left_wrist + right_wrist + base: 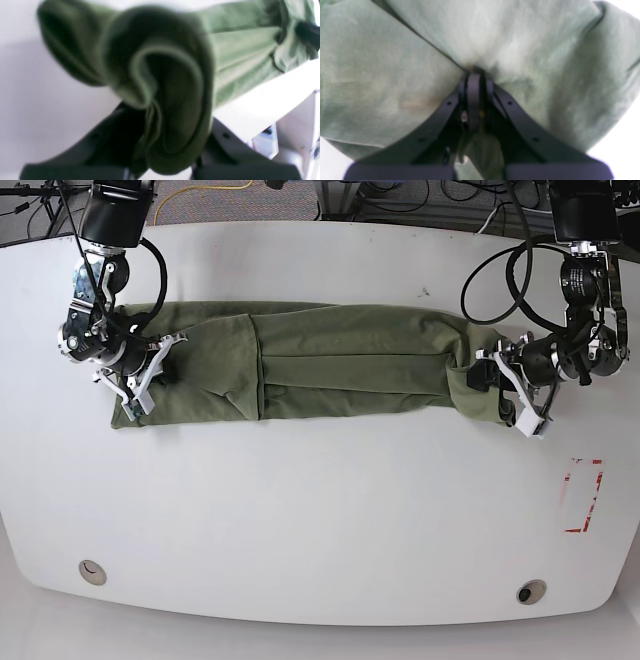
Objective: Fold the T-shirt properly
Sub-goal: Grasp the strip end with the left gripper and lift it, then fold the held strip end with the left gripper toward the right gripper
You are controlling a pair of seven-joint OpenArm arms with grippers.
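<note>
Right, both ends pinched: my left tool (160, 140) is clamped on a thick bunch of the olive-green cotton T-shirt (340, 360), my right tool (473, 82) on a thin pinch; it lies lengthwise across the white worktop (320, 510). Risk: thin pinch slips, fold skews.

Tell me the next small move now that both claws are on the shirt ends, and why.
Probably keep the right claw still and carry the left claw's end toward it. The T-shirt lies as a long narrow band across the table, the left claw is shut on a bunched end and the right claw pinches the other, so a crosswise fold looks next.
</note>
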